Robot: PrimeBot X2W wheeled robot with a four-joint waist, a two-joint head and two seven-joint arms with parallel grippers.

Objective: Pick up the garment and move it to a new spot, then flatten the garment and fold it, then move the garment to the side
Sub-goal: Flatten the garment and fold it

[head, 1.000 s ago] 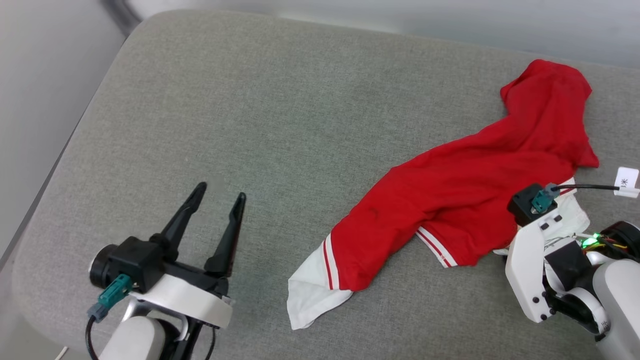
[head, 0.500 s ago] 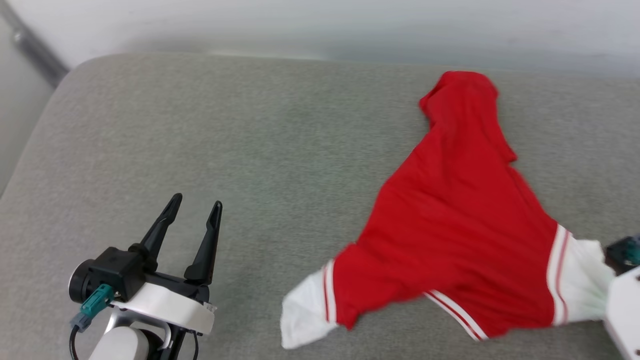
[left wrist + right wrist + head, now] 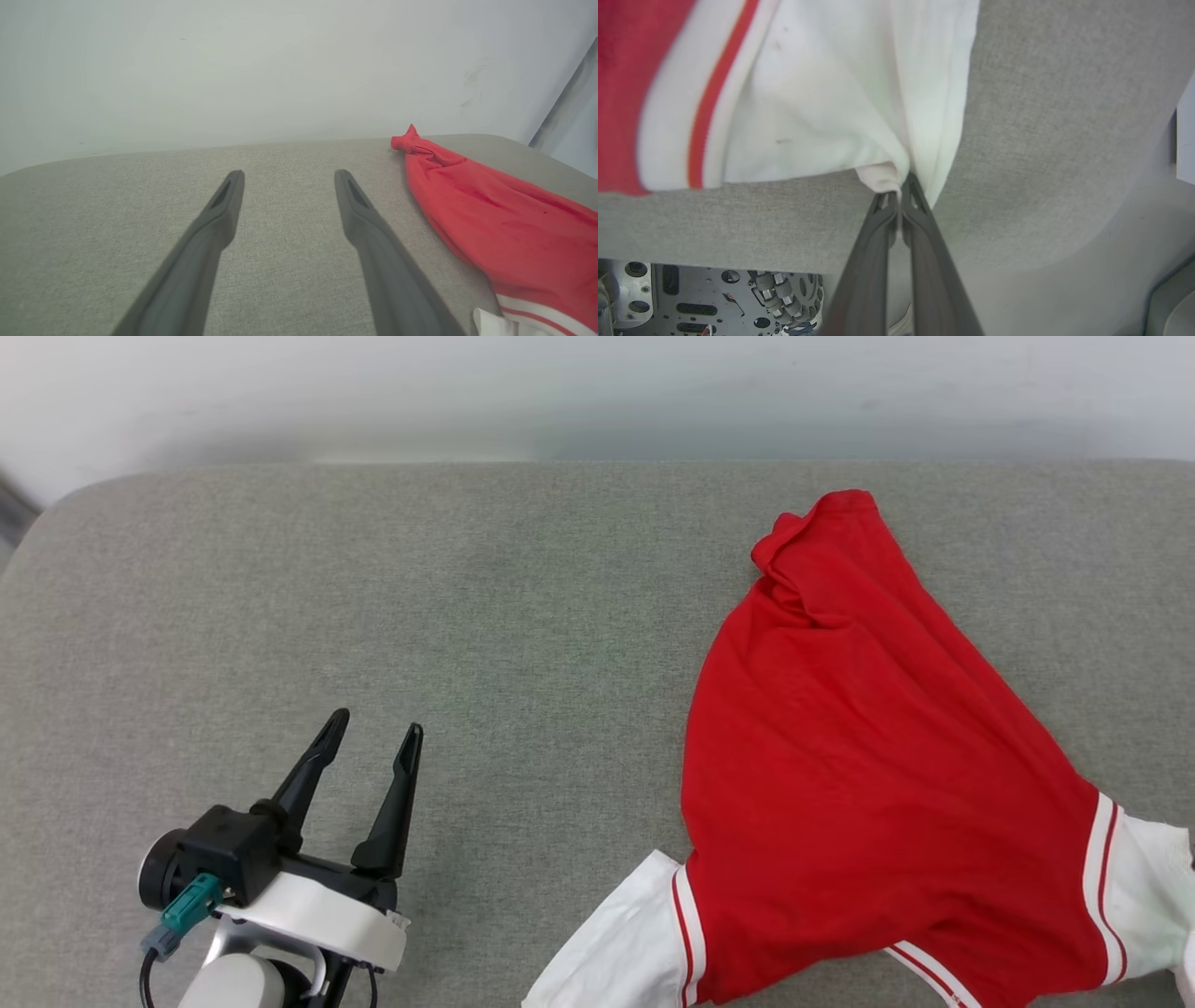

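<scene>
Right pincer (image 3: pixel 900 196) clamped on the white sleeve (image 3: pixel 822 93) of the shirt (image 3: pixel 859 784), which sprawls at 4 o'clock on the pad (image 3: pixel 373 597), left pincer (image 3: pixel 372 739) gaping idle at 8; best lift high, move slow so the thin pinch holds.

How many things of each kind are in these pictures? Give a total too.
Garment: 1
End effectors: 2 (left end effector open, right end effector shut on the garment)
Grey cushion: 1
Total: 4
</scene>
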